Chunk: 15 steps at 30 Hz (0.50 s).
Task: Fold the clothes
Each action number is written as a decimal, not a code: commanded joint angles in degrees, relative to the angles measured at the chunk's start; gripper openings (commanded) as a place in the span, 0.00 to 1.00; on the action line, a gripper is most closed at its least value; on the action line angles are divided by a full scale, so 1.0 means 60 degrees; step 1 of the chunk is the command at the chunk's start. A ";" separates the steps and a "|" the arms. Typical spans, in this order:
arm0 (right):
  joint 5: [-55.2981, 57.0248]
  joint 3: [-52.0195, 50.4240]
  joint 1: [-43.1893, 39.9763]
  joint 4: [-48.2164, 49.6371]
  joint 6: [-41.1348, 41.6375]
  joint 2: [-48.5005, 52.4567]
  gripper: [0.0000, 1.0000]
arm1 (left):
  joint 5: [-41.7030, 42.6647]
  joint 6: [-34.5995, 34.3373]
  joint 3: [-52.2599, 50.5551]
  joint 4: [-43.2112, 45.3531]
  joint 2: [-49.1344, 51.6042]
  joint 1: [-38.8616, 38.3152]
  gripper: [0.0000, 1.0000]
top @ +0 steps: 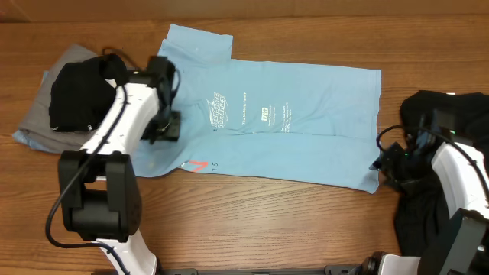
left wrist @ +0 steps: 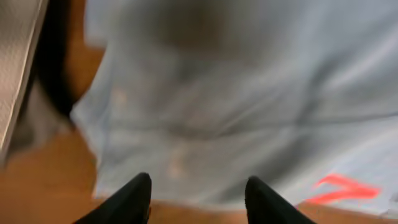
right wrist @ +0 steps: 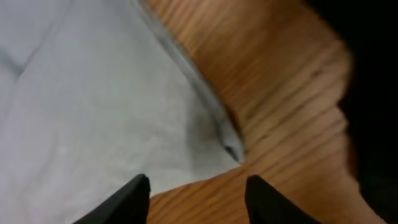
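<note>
A light blue T-shirt (top: 283, 130) with white lettering lies folded lengthwise across the table, one sleeve (top: 200, 42) sticking out at the back left. My left gripper (top: 170, 127) hovers at the shirt's left end, open, with blurred blue fabric (left wrist: 236, 106) and a red mark (left wrist: 345, 188) beyond its fingertips (left wrist: 138, 194). My right gripper (top: 384, 164) is at the shirt's right front corner (right wrist: 231, 148), open over bare wood, nothing between its fingers (right wrist: 134, 198). A black shirt (top: 80, 92) lies on a grey one (top: 46, 114) at the left.
A heap of black clothes (top: 443, 114) sits at the right edge under my right arm. The wooden table (top: 267, 221) shows in front of the blue shirt. The left arm's base (top: 173, 271) stands at the front left.
</note>
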 commanded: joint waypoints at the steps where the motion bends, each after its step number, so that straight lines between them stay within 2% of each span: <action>1: 0.0459 -0.0317 -0.0561 -0.0011 0.0204 -0.0095 0.56 | -0.0262 -0.0874 0.0025 -0.0940 -0.0189 0.0769 0.56; 10: -0.1515 -0.2342 -0.0532 0.2240 0.0127 -0.0087 0.54 | 0.1009 -0.0998 -0.0448 -0.1239 -0.0189 0.2623 0.65; 12: -0.1450 -0.2583 -0.0532 0.2506 0.0178 -0.0087 0.42 | 0.1457 -0.0834 -0.0714 -0.1086 -0.0189 0.2954 0.64; 14: -0.0758 -0.2616 -0.0583 0.2546 0.0521 -0.0087 0.16 | 0.1745 -0.0743 -0.1049 -0.0849 -0.0189 0.3162 0.64; 15: -0.0448 -0.2601 -0.0623 0.2557 0.0725 -0.0091 0.13 | 0.1770 -0.0743 -0.1184 -0.0721 -0.0189 0.3195 0.64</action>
